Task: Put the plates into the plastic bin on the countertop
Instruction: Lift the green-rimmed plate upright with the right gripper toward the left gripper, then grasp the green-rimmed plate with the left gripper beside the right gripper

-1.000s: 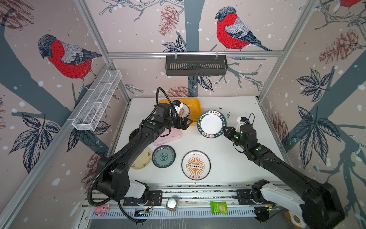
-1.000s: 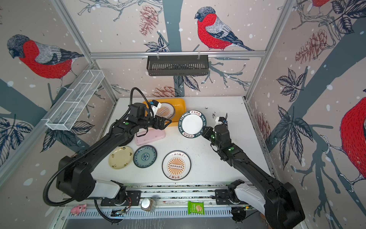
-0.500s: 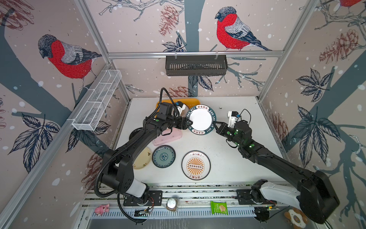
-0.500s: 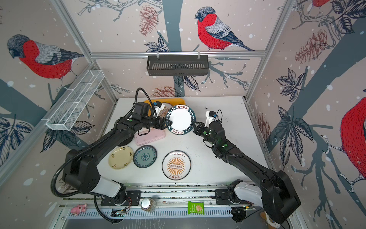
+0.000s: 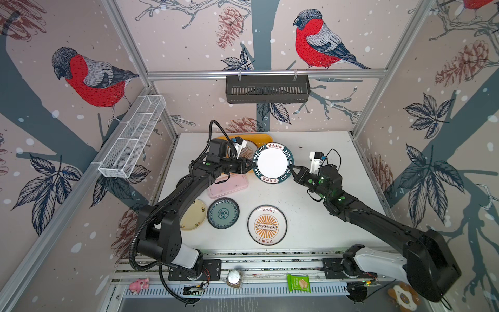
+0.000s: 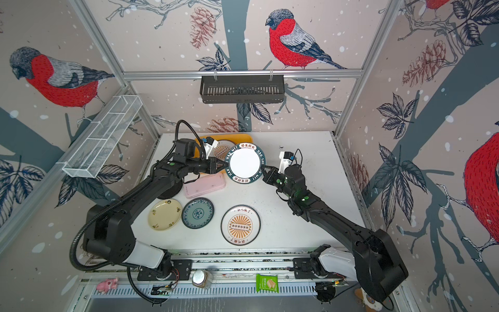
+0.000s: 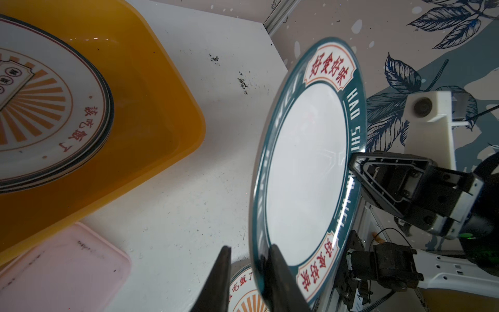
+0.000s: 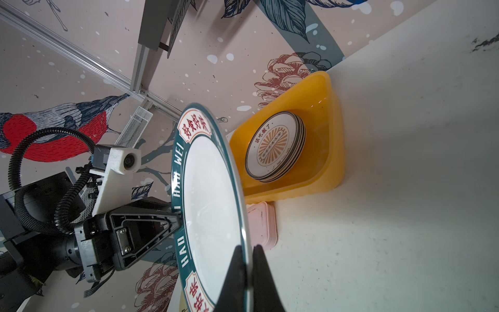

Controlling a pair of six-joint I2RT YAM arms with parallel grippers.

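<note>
At the rim nearest the right arm, the right fingers [image 8: 234,272] are pinching together, clamped on the dark-green band of the plate [image 5: 272,162]. On the opposite rim, the left fingers [image 7: 278,270] are straddling the edge. One is lying against the white face, while the other is showing a sliver of gap behind the plate, so they are not clamping yet.

The plate is hanging between the two arms, up on edge and clear of the counter [image 5: 324,210], just beside the near corner of the plastic bin [image 5: 260,137]. White capitals are running round the band, "HAO WEI" and "HAO SHI", and cream panels are carrying red characters, 好食好味.

Inside the bin a stack of sunburst plates [image 7: 48,102] is sitting flat, its red lettering reading 該吃飯了. The same sunburst design is lying on a single plate [image 5: 267,225] out on the counter, beside a teal plate [image 5: 223,213] and a cream plate [image 5: 193,217]. A pink box [image 5: 229,186] is resting nearer the bin.

A second ago the right arm alone was carrying the lettered plate, farther right over open counter, and the left fingers were hanging over the bin. Now the plate is sitting across by the bin's corner, and the left fingers are closing around it.
</note>
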